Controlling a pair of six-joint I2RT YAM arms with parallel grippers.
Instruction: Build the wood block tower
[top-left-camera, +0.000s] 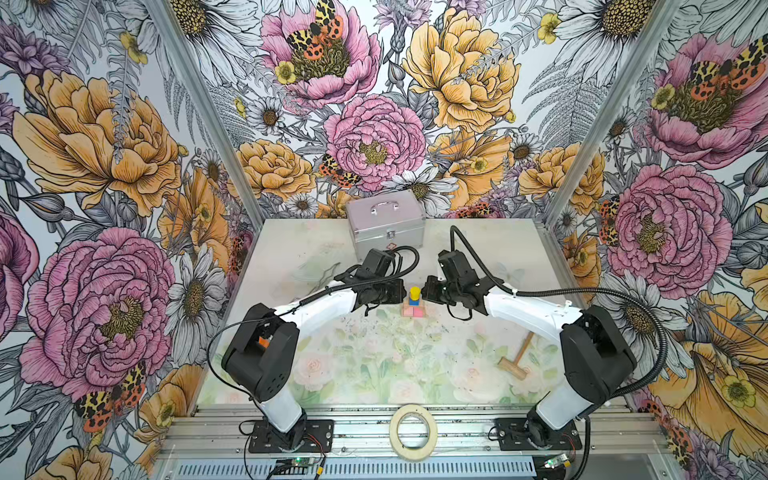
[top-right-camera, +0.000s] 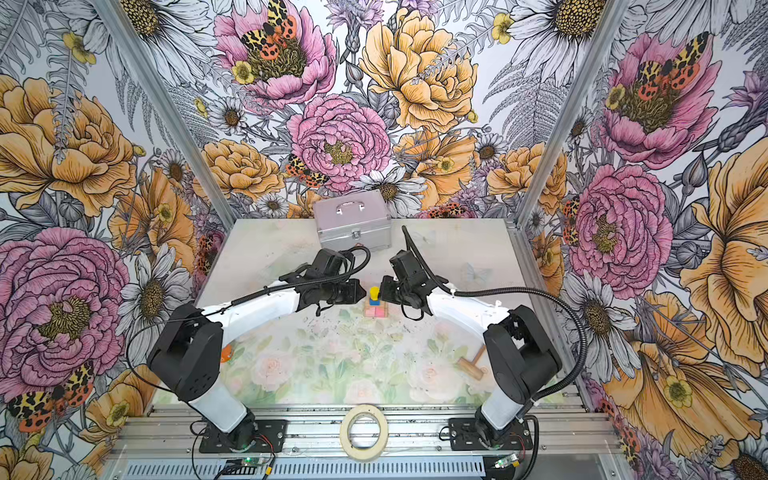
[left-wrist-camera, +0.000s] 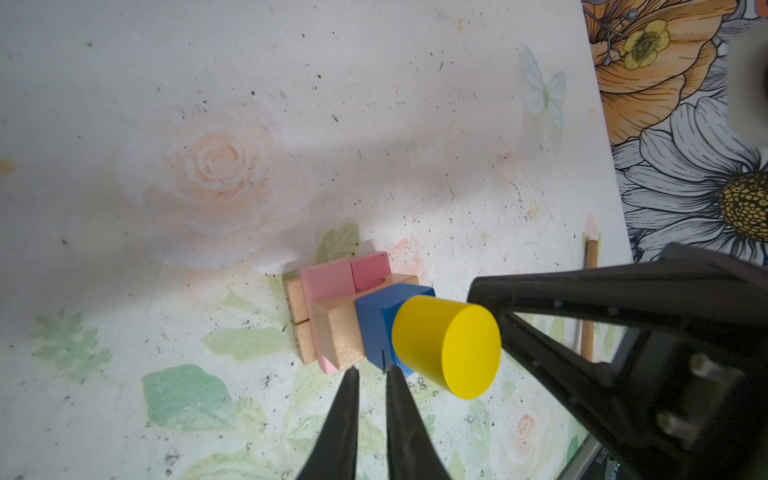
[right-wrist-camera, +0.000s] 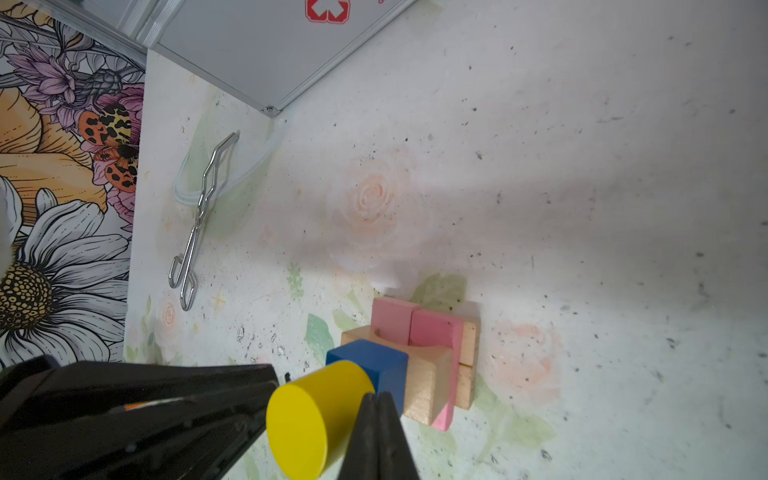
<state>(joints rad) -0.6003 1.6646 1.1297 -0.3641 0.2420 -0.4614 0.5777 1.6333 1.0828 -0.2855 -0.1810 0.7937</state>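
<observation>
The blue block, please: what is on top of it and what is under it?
On the blue block stands a yellow cylinder. Under the block lies a tan brick, over two pink bricks; their touching faces are hidden.

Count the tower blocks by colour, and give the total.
tan blocks: 3
pink blocks: 2
blue block: 1
yellow cylinder: 1
Total: 7
</observation>
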